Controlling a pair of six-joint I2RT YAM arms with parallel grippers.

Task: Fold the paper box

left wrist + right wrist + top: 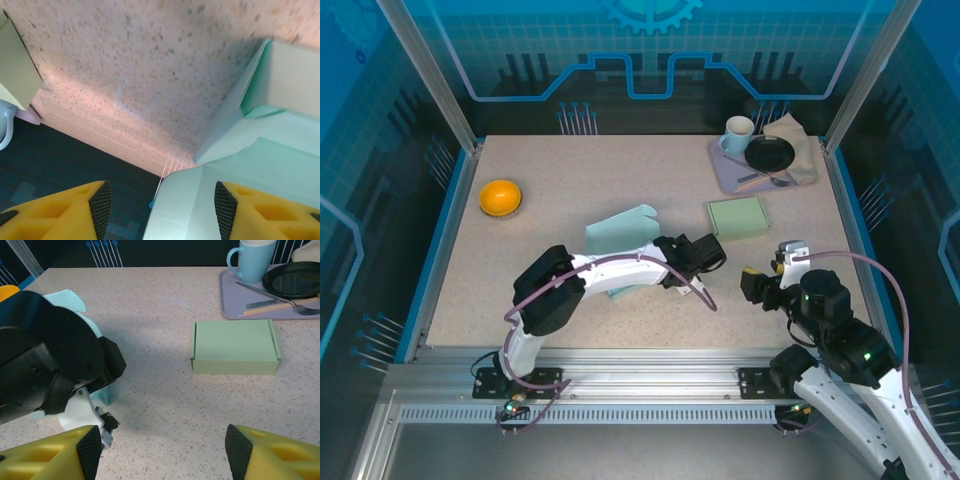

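Right tool [159, 452] at 3 to 4 o'clock, jaws apart, empty. Left tool [162, 207] unclenched over a flap edge of the teal paper box [620, 232], which lies mid-desk [570, 170] at its 9 o'clock. Probably light, thin card that creases easily, so pinch flaps near the fold lines.

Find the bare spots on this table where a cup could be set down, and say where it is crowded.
Free: the far strip between bowl and tray, behind the blue box; the near left corner, in front of the bowl. Crowded: the middle, around the blue box, green box, left gripper and right gripper; the tray's corner.
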